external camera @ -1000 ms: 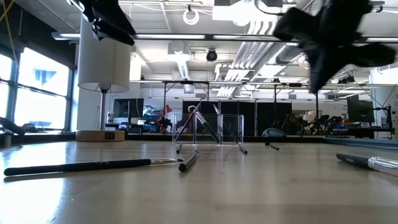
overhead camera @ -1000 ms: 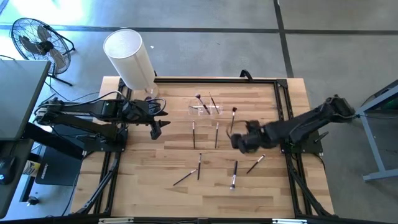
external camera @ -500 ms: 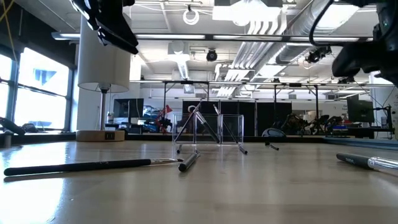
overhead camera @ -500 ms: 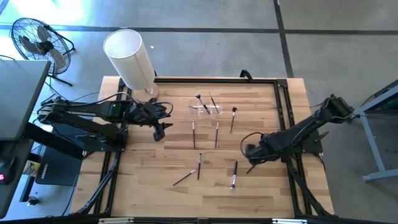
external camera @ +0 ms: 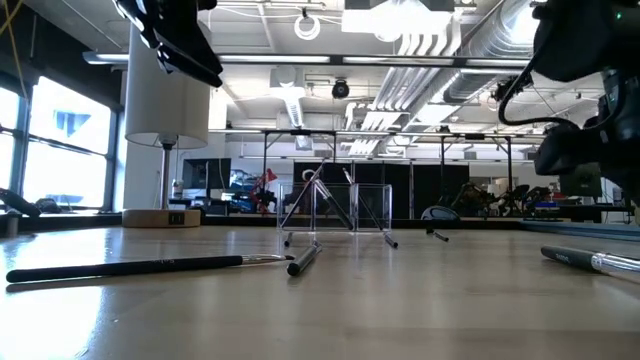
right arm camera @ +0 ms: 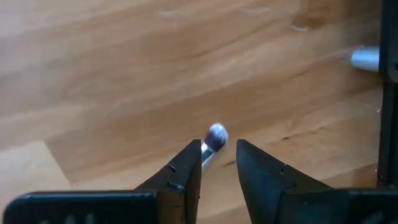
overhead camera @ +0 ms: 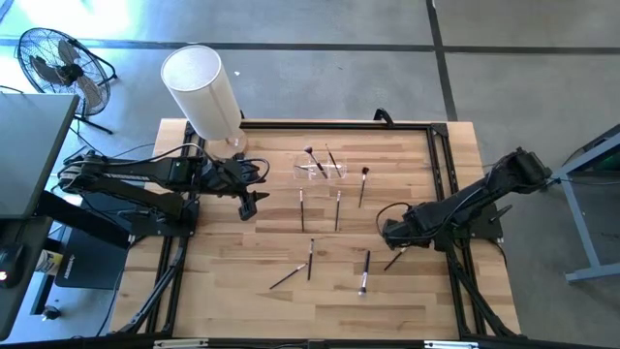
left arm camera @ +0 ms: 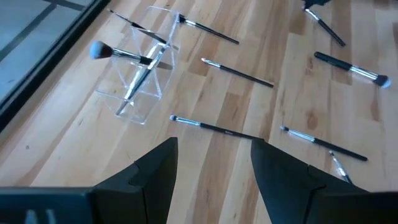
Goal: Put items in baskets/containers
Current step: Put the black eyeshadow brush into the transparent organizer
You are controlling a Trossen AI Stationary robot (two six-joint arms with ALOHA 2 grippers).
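Right claw (overhead camera: 395,236) parted, empty, low over the tabletop (overhead camera: 262,247), a brush (right arm camera: 213,138) lying lengthwise in the gap, head forward. Left claw (overhead camera: 248,205) gapes empty, far-left.

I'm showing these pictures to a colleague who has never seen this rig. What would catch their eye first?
Probably the dark-handled brushes scattered across the wooden table, with a few already leaning in the clear holder toward the far edge. Next, the big white cylinder towering at the far left corner. Then the right gripper, low over the table with its fingers apart around a brush tip.
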